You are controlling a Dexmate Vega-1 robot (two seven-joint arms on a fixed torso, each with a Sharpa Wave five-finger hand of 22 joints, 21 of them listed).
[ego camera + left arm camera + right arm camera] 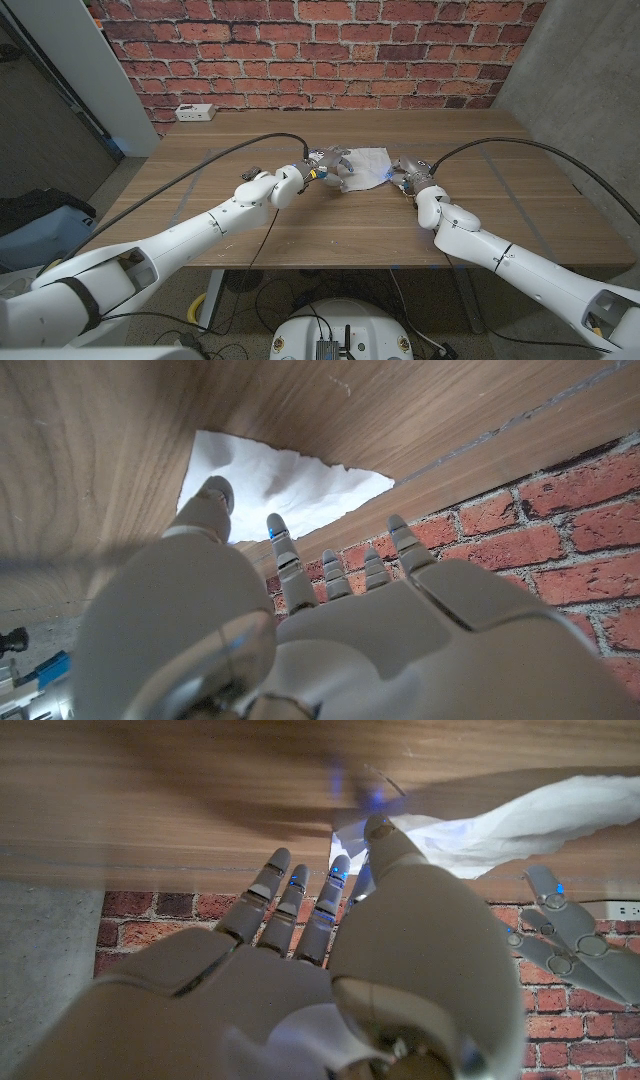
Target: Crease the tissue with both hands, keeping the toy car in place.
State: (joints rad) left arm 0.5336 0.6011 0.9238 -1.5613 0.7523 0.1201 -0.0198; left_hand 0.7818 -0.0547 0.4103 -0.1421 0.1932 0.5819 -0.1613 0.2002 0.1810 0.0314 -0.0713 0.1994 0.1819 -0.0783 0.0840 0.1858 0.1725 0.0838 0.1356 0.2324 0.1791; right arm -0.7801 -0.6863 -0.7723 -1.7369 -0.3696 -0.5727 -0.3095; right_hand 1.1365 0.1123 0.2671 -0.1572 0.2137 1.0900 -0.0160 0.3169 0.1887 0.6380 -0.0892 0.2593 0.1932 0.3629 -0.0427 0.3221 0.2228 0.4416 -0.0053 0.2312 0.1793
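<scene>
Tissue (367,163) lies crumpled on the bench (200,160) between the left hand (328,166) and right hand (407,175), each at one of its edges. Fingers look spread, but whether either pinches it I cannot tell. Thin, limp and easily torn, it is probably best pinched at opposite edges.

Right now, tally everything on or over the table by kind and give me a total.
tissue: 1
robot hand: 2 (left robot hand, right robot hand)
power strip: 1
toy car: 1
Total: 5
</scene>
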